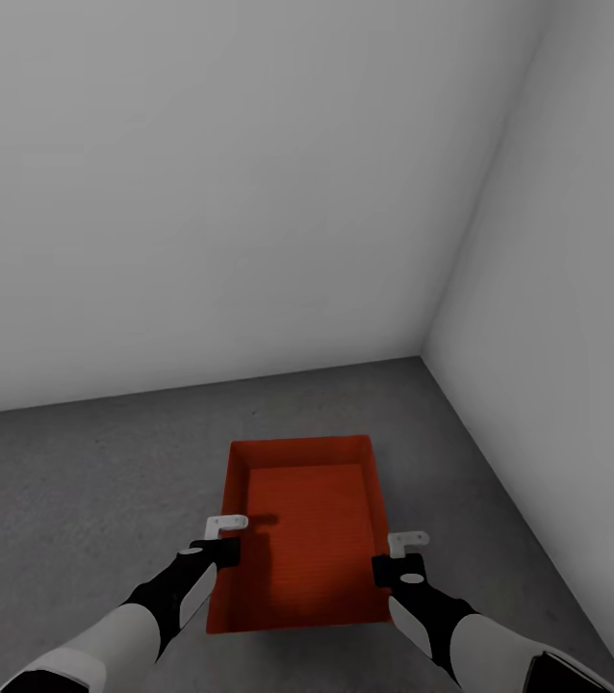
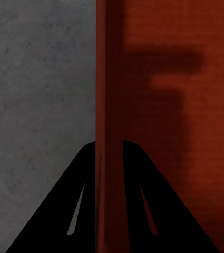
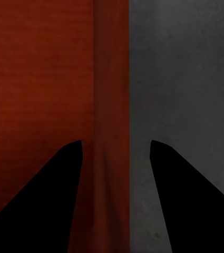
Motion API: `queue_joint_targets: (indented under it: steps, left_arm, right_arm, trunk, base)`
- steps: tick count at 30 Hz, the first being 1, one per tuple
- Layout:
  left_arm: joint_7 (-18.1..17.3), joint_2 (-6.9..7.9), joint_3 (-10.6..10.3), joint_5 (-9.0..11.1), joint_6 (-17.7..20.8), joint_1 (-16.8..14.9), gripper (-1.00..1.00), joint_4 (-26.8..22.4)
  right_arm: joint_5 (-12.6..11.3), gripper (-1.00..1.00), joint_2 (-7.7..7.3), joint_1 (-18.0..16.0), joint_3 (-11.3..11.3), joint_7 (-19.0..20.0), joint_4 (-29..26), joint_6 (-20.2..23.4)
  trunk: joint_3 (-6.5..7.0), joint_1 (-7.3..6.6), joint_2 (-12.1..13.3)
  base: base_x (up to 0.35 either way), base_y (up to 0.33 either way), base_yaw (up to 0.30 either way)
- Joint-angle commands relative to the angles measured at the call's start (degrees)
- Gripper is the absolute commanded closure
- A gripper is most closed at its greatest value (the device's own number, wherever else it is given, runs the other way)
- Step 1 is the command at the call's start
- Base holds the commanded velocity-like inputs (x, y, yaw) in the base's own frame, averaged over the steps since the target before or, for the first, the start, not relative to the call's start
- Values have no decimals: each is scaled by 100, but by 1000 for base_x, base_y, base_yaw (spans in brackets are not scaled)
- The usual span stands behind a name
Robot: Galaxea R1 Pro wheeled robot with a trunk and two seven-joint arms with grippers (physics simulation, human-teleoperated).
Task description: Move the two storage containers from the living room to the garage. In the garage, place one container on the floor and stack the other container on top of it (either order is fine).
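One orange-red storage container [image 1: 302, 539], open-topped and empty, lies lengthwise on or just above the grey concrete floor [image 1: 86, 481] of the garage; I cannot tell if it touches. My left gripper [image 1: 228, 527] is shut on its left long wall [image 2: 109, 79], one finger inside and one outside. My right gripper [image 1: 405, 544] straddles the right long wall [image 3: 112, 79]. In the right wrist view its fingers [image 3: 64, 174] stand apart from the wall on both sides, so it is open.
A plain white-grey wall [image 1: 201, 192] stands ahead and another [image 1: 557, 289] to the right. They meet in a corner [image 1: 422, 356] just beyond the container. Bare concrete stretches to the left of the container.
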Motion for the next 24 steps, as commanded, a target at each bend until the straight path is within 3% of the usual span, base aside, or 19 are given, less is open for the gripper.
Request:
queue_joint_targets:
  steps: [1,24]
  left_arm:
    - [88,7,-196,-48,34,0,100,-31]
    - [92,7,-196,-51,12,0,100,-23]
  right_arm:
    - [-187,100,-2,-6,-26,-26,20,79]
    - [-187,100,7,-6,-26,-26,20,79]
  trunk:
    - [-23,23,-45]
    - [-436,528,-968]
  base:
    - [0,0,0]
    - [0,0,0]
